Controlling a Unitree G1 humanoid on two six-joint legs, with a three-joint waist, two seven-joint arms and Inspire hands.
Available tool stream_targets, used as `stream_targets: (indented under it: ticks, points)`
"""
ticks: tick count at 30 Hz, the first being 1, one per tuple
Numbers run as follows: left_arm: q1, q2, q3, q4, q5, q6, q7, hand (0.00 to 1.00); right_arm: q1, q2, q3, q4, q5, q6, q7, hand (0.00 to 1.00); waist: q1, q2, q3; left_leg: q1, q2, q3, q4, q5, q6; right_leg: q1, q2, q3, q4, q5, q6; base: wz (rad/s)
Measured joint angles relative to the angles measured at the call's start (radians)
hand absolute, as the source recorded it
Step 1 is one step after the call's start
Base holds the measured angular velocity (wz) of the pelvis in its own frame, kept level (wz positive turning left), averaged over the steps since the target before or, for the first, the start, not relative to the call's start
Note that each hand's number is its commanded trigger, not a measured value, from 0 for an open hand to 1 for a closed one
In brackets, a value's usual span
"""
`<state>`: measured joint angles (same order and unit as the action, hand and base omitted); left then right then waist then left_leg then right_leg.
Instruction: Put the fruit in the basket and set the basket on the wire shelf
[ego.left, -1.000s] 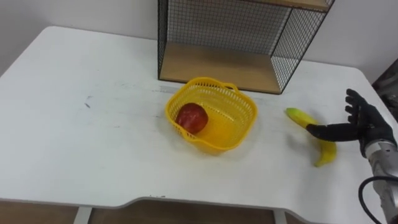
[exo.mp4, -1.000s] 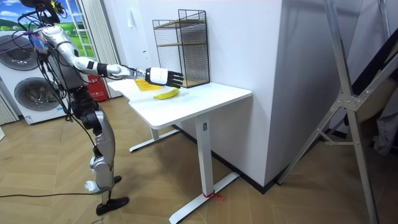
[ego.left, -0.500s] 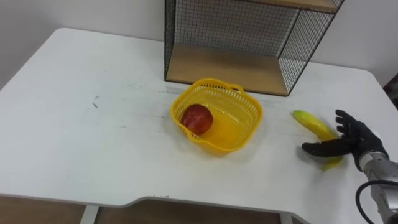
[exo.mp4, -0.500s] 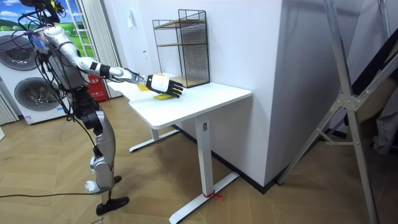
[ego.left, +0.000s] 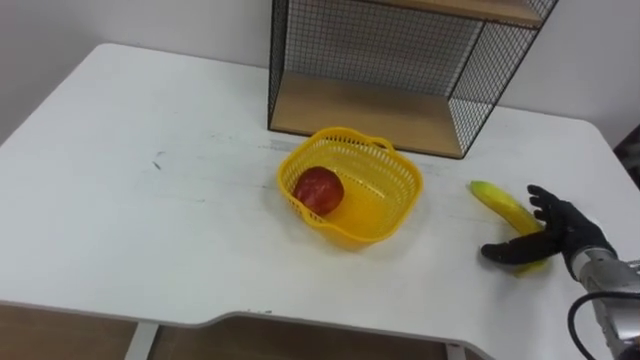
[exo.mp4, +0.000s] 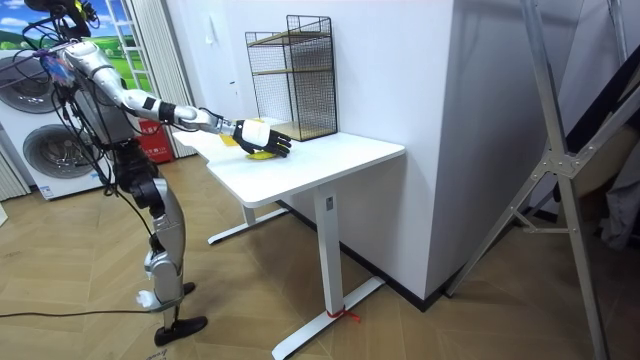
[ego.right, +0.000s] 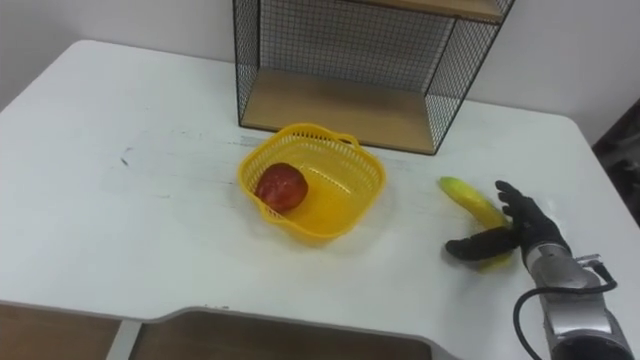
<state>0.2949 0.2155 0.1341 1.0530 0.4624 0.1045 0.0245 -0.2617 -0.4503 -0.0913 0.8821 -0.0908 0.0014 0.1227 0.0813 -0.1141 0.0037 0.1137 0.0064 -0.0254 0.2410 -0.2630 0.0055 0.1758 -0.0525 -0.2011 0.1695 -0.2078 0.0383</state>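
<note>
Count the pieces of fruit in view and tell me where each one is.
2. A red apple lies in the yellow basket; a banana lies on the white table to the basket's right, with the right hand over its near end. None seems hidden.

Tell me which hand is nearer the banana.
Right. The right hand lies against the banana at its near end, with the thumb on one side, the fingers on the other, and the fingers not curled.
</note>
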Motion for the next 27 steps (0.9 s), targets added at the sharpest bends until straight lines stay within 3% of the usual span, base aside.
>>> stream_targets:
  ticks: [1, 2, 3, 4, 11, 15, 18, 27]
  points:
    - [-0.003, 0.0, 0.0, 0.0, 0.0, 0.0, -0.002, 0.0, 0.0, -0.009, 0.013, 0.004, -0.001, 0.0, 0.0, 0.44, 0.004, -0.001, -0.0007, 0.0, 0.0, 0.0, 0.0, 0.0, 0.0, 0.001, 0.0, -0.001, 0.0, 0.0, 0.0, 0.0]
    - [-0.005, 0.001, 0.0, 0.0, 0.0, 0.0, -0.003, 0.0, 0.0, -0.012, 0.019, 0.007, -0.002, 0.0, 0.0, 0.54, 0.006, -0.002, -0.0008, 0.0, 0.0, 0.0, 0.0, 0.0, 0.0, 0.002, 0.0, -0.001, 0.001, 0.0, 0.0, 0.0]
    - [-0.01, 0.003, -0.004, 0.0, 0.0, 0.0, -0.007, 0.0, 0.0, -0.015, 0.025, 0.009, -0.011, 0.0, -0.002, 0.8, 0.006, -0.004, -0.0007, 0.0, 0.0, 0.001, 0.0, 0.001, 0.0, 0.005, 0.0, 0.0, 0.001, 0.0, 0.0, 0.0]
    - [-0.011, 0.004, -0.006, 0.0, 0.0, 0.0, -0.008, 0.0, 0.0, -0.015, 0.028, 0.009, -0.024, 0.0, -0.003, 0.98, 0.007, -0.005, -0.0004, 0.0, 0.0, 0.001, 0.0, 0.002, 0.0, 0.006, 0.0, 0.0, 0.001, 0.0, 0.0, 0.0]
    - [-0.039, 0.008, -0.021, 0.007, 0.001, 0.001, -0.016, 0.0, -0.015, -0.024, 0.032, 0.01, -0.203, 0.002, -0.029, 1.0, 0.021, -0.013, 0.0003, 0.001, 0.001, 0.002, -0.003, 0.006, -0.002, -0.001, 0.0, 0.0, 0.001, 0.0, 0.0, 0.0]
    - [-0.057, 0.009, -0.021, 0.008, 0.001, 0.006, -0.016, 0.0, -0.017, -0.028, 0.035, 0.013, -0.308, 0.024, -0.044, 1.0, 0.038, -0.014, 0.0002, 0.001, 0.002, 0.001, -0.004, 0.006, -0.002, -0.003, 0.002, -0.001, 0.0, 0.0, 0.0, 0.0]
    - [-0.059, 0.012, -0.021, 0.008, 0.0, 0.008, -0.016, 0.0, -0.024, -0.028, 0.045, 0.013, -0.313, 0.043, -0.046, 1.0, 0.039, -0.015, -0.0002, 0.001, 0.002, 0.0, -0.003, 0.006, -0.002, -0.003, 0.002, -0.001, 0.0, 0.0, 0.0, 0.0]
    - [-0.079, 0.03, -0.038, 0.012, 0.001, 0.008, -0.016, 0.0, -0.029, -0.028, 0.072, 0.013, -0.313, 0.044, -0.056, 1.0, 0.041, -0.008, 0.0001, 0.004, 0.002, 0.008, -0.001, 0.006, -0.002, -0.003, 0.002, 0.007, -0.001, 0.003, -0.005, -0.02]
